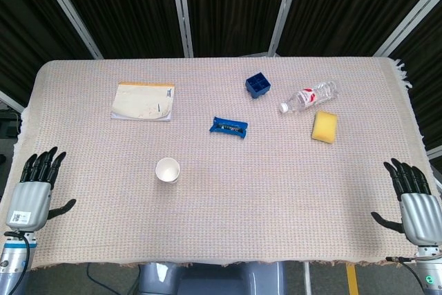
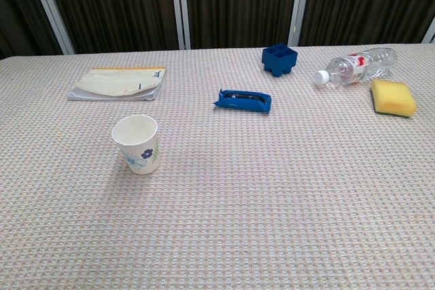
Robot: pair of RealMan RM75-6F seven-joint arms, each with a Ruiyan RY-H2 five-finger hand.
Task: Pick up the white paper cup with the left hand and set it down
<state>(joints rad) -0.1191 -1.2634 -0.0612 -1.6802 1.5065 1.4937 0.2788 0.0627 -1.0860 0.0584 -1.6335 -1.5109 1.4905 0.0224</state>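
The white paper cup (image 1: 168,170) with a blue flower print stands upright on the woven cloth, left of the table's middle; the chest view shows the cup (image 2: 136,144) at lower left. My left hand (image 1: 33,190) hovers at the table's near left corner, fingers spread and empty, well to the left of the cup. At the near right corner my right hand (image 1: 416,204) is also spread and empty. Neither hand appears in the chest view.
A notebook (image 1: 143,101) lies at the back left. A blue packet (image 1: 229,127) sits mid-table, with a blue block (image 1: 257,86), a lying water bottle (image 1: 308,96) and a yellow sponge (image 1: 324,126) to the right. The cloth-covered table (image 1: 276,191) ends just beside both hands.
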